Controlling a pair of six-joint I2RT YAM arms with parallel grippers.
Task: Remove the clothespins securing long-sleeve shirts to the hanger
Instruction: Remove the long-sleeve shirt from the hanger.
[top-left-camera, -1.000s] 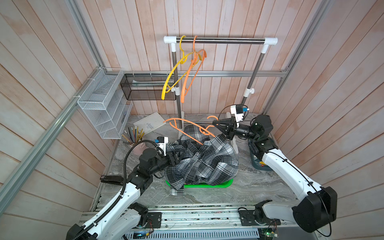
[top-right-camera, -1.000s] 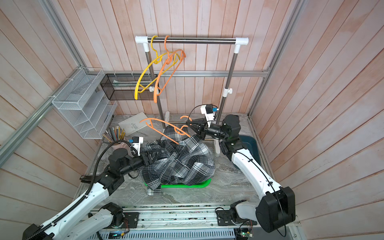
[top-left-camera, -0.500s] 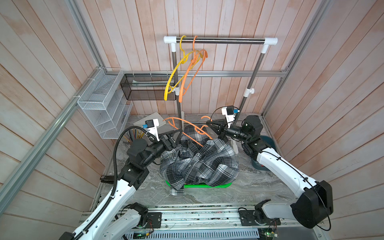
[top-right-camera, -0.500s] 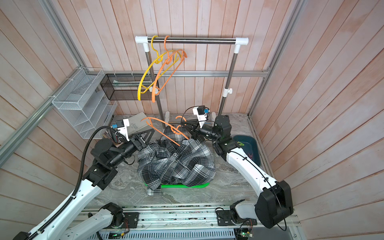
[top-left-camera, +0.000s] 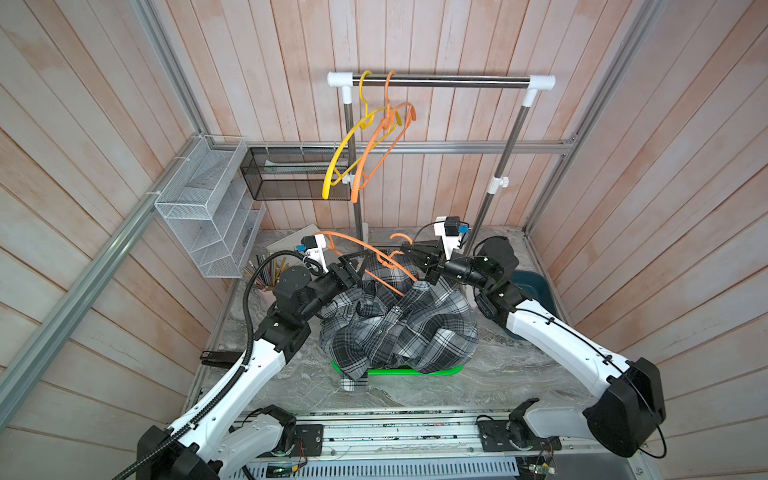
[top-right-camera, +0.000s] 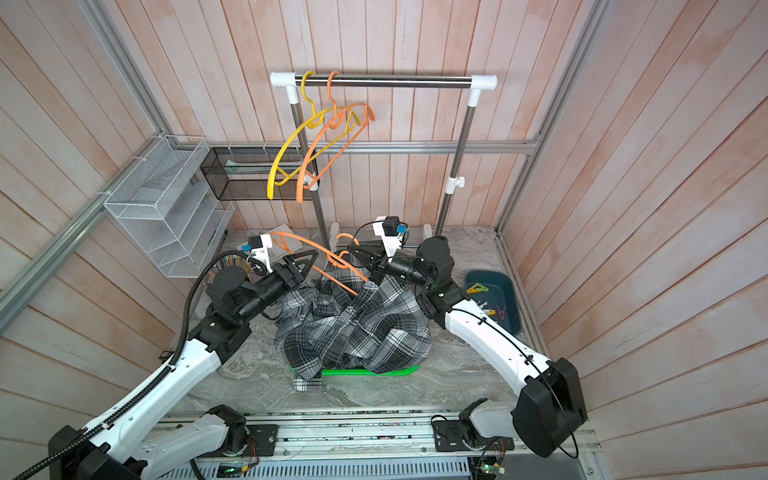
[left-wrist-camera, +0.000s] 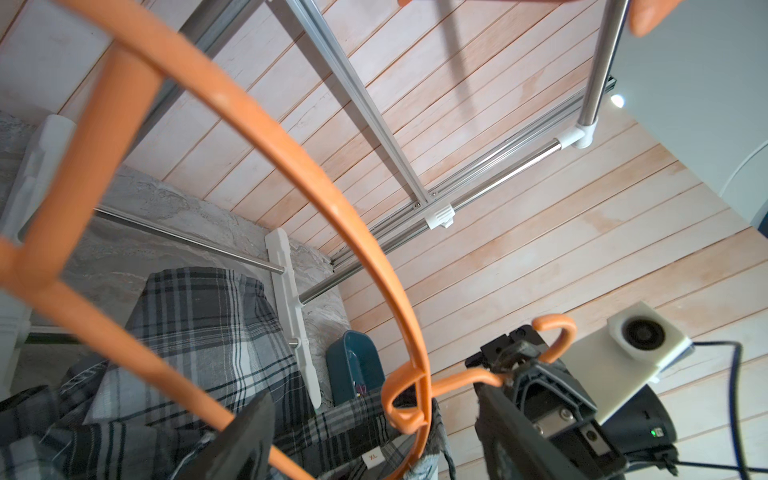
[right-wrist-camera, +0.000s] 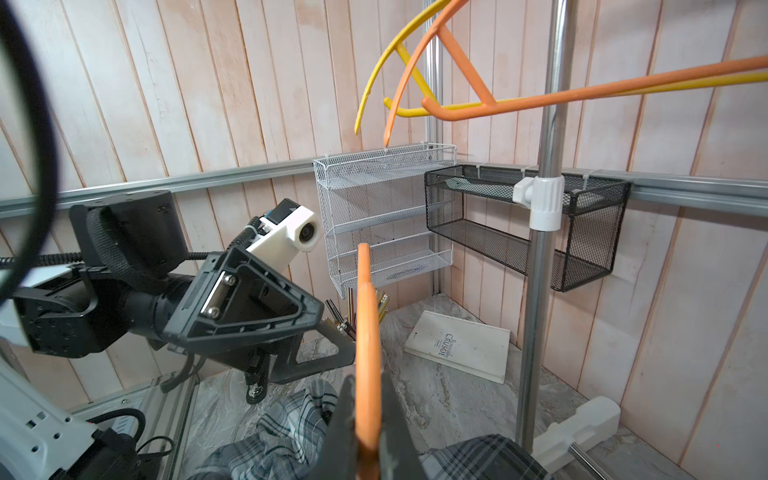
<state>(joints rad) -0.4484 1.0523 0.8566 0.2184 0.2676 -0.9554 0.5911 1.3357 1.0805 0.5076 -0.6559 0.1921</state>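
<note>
Now that the left arm (top-left-camera: 266, 357) has come up from the left edge of the plaid heap where it was a second ago, it is hovering close beside the long lower bar of the orange hanger (top-left-camera: 353, 246). Its jaws are spreading wider than before and grasping nothing that I can make out. The grey-black-white checked shirt is lying slumped on the desk (top-left-camera: 415, 395) over a green board (top-left-camera: 415, 371). The collar, with its XL label (left-wrist-camera: 372, 456), is sitting just under the hanger's neck, and I cannot tell whether it is still threaded on. The right arm (top-left-camera: 552, 332) is keeping its jaws clenched on the hanger's hook and holding it tilted above the heap, a little nearer the left arm than before. The clothespins (top-right-camera: 478, 287) that show are lying in the dark teal bin (top-right-camera: 509, 291) at the far right, with none visible on hanger or cloth. The pins are probably all off, and the left arm is likely moving in to check or steady the hanger.
</note>
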